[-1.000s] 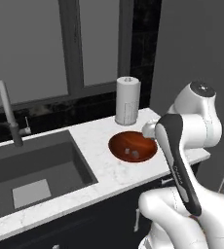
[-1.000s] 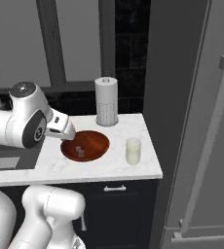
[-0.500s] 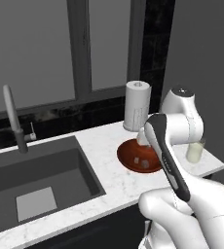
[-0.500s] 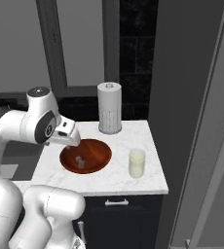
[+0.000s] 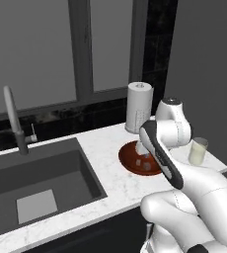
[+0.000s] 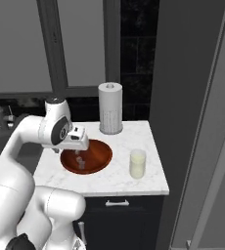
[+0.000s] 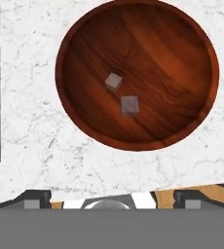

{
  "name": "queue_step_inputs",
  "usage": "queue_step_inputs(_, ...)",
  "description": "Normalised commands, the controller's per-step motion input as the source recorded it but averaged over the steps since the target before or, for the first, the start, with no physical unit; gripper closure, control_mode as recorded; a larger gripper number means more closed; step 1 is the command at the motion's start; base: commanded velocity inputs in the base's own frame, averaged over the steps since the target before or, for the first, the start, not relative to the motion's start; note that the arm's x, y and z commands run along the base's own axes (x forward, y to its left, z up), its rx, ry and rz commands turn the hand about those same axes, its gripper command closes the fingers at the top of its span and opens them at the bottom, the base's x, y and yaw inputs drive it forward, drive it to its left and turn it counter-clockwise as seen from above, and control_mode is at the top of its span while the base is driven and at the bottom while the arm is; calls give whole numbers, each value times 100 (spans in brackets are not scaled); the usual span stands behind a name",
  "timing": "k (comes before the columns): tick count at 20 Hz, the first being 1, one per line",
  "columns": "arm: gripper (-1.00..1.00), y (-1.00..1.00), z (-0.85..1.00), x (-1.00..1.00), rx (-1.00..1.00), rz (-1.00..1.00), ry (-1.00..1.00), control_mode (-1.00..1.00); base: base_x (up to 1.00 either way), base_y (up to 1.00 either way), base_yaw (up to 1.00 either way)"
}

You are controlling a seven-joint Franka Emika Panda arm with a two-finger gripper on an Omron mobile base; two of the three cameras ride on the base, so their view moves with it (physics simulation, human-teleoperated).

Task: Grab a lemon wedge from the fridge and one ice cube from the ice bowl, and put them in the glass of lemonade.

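The ice bowl, a wide reddish-brown wooden bowl, lies right under my hand with two pale grey ice cubes in it, one ice cube beside another. My gripper hangs above the bowl's near rim, open wide and holding nothing. From the right base camera the gripper hovers just over the bowl. The glass of lemonade stands on the counter to the bowl's right, also seen as the glass. The fridge rises grey at the far right. The lemon wedge is out of view.
A white paper-towel roll stands behind the bowl against the dark backsplash. A dark sink with a faucet takes up the counter's left part. The marble counter ends just right of the glass.
Both base views have shifted as the base drove, so counter, bowl and glass sit nearer and lower in view. The hand stays over the bowl, open as before.
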Motion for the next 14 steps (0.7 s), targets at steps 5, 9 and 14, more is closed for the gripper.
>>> queue_step_inputs(5, -100, 0, -40, 22, 0, 11, 0, -100, 0, 0, 0)
queue_step_inputs(9, -100, 0, -57, 28, 1, 9, 0, -100, 0, 0, 0)
queue_step_inputs(14, -100, 0, -46, 4, 1, 10, 0, -100, 0, 0, 0)
